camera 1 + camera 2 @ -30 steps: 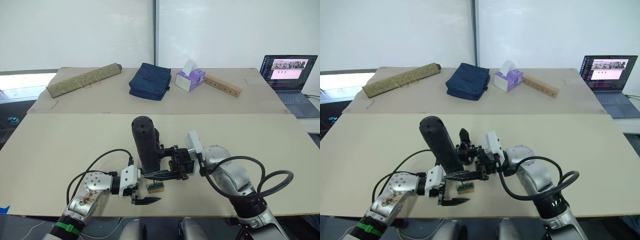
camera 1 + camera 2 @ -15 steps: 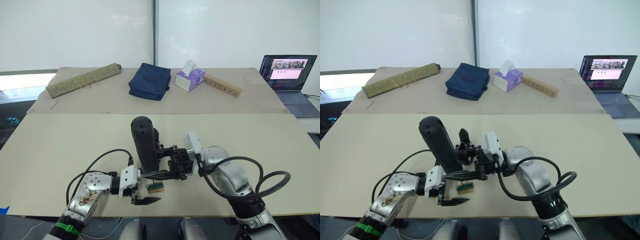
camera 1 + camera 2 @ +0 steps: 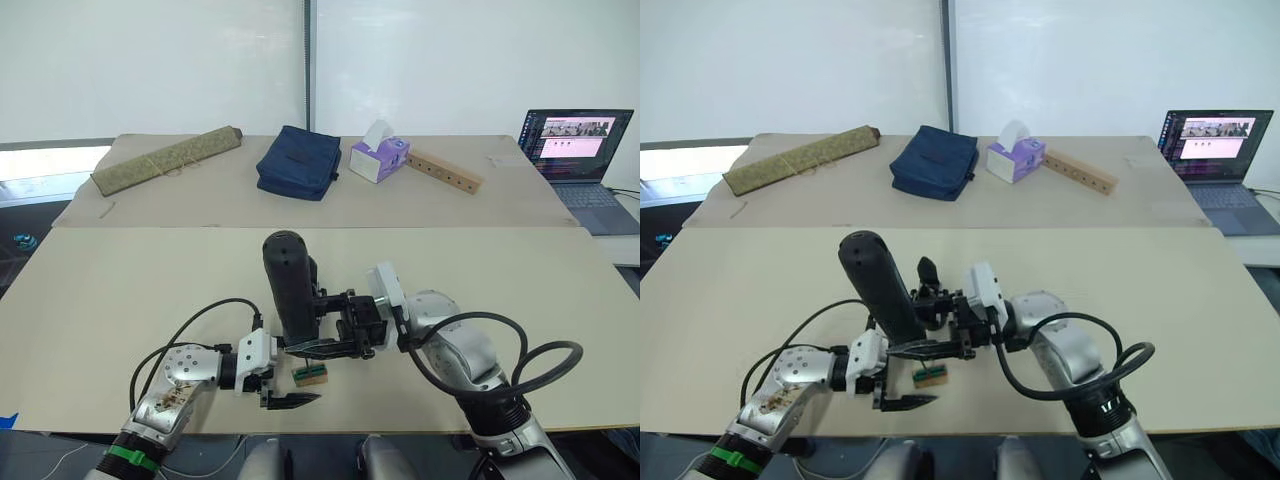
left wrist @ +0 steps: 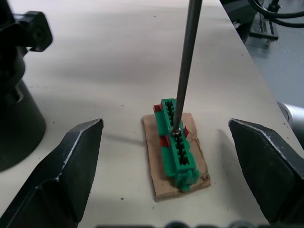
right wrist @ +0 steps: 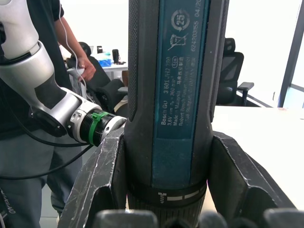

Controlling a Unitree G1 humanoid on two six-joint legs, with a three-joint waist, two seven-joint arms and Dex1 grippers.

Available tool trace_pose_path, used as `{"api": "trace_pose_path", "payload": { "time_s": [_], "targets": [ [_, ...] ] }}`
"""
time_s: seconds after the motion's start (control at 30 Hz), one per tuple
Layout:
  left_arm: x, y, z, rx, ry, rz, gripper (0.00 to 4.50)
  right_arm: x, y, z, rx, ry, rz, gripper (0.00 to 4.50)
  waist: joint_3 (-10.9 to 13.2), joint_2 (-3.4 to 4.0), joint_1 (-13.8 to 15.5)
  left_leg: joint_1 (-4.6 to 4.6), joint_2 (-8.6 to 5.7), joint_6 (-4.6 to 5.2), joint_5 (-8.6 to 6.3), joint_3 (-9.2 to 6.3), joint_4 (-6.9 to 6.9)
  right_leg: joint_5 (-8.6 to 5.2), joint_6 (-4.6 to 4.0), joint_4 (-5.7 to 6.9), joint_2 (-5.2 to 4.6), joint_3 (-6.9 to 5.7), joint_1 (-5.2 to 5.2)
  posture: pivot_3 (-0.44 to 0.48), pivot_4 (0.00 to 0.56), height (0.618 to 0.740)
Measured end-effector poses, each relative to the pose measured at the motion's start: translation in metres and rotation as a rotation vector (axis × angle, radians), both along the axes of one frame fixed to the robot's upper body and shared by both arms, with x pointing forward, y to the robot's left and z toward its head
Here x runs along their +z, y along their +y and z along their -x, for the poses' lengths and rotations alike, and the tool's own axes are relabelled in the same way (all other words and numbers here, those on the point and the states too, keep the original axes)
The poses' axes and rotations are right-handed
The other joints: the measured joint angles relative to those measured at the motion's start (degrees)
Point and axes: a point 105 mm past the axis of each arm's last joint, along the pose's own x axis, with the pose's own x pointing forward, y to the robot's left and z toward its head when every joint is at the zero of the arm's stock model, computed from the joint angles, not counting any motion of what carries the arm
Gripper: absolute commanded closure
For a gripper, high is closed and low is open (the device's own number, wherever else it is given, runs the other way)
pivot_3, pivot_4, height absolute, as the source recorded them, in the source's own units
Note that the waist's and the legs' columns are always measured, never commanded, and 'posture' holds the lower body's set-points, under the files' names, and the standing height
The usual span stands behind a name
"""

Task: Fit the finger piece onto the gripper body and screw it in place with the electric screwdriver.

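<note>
My right gripper is shut on the electric screwdriver, which it holds upright near the table's front edge. The thin metal bit points down, and its tip rests on a small green-and-brown block. My left gripper is open, low over the table, with one finger on each side of that block and touching nothing. The gripper body, black with a round base, stands just beyond the screwdriver, its pointed finger sticking up. The finger piece is hidden.
At the back of the table lie a rolled mat, a navy bag, a tissue box and a wooden bar with holes. A laptop sits far right. A person stands beside the table.
My left arm has not moved. The screwdriver, the block and my right gripper stay where they were.
</note>
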Motion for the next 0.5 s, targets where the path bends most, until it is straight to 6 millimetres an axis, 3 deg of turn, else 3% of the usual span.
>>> {"api": "trace_pose_path", "payload": {
  "time_s": [0.5],
  "targets": [
    [0.033,0.012,0.005,-0.034,-0.012,0.15,0.04,0.042,-0.001,0.006,0.025,-0.013,-0.089,2.57,0.4,-0.01,0.2,-0.11,-0.01,0.0,0.0,-0.04,0.01,0.0,0.0,-0.03,-0.1,-0.03,-0.06,0.0,0.15,0.74]
  ]
}}
